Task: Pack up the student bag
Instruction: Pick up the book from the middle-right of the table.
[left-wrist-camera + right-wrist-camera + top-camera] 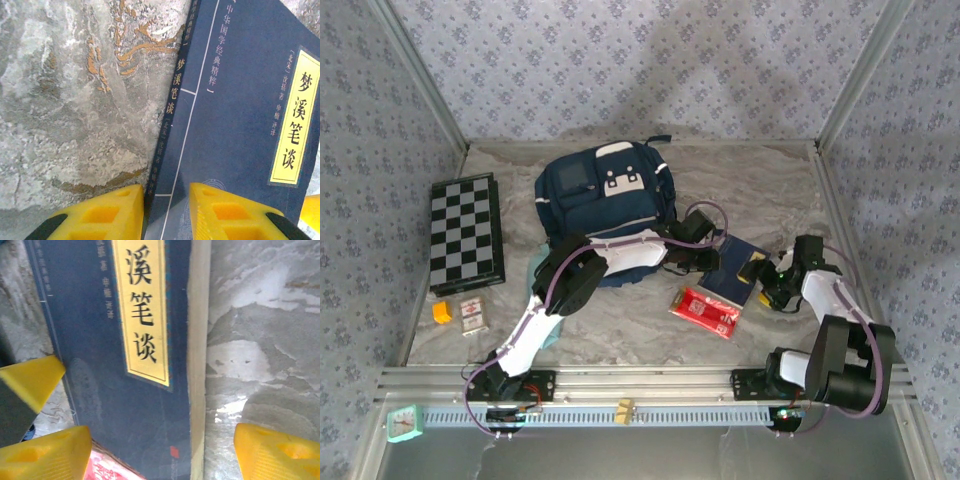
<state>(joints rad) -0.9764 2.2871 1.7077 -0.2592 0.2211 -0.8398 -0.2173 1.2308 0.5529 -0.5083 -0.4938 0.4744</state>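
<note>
Resting at the far middle of the grey marbled table point(620, 335), the large navy blue fabric backpack point(600, 200) lies with its white buckled panel facing up. The left arm's white forearm crosses in front of the backpack's near right corner. Just right of the backpack, on the near side, lies a flat navy blue paperback book point(732, 268) with a yellow title label, and both grippers crowd it.

The left gripper point(167, 217) hangs over the book's spine with its yellow fingers a narrow gap apart. One finger is above the bare table, the other above the cover, and nothing is clamped. The right gripper point(162, 460) has its fingers spread wide, straddling the book's cream page edge and holding nothing.

A red rectangular foil packet point(705, 312) lies against the book's near corner, close under the right gripper.

Well apart at the left of the table sits a black-and-grey folding chessboard point(465, 235). Near it are a small orange block point(441, 312) and a small red-and-white card box point(472, 314).
</note>
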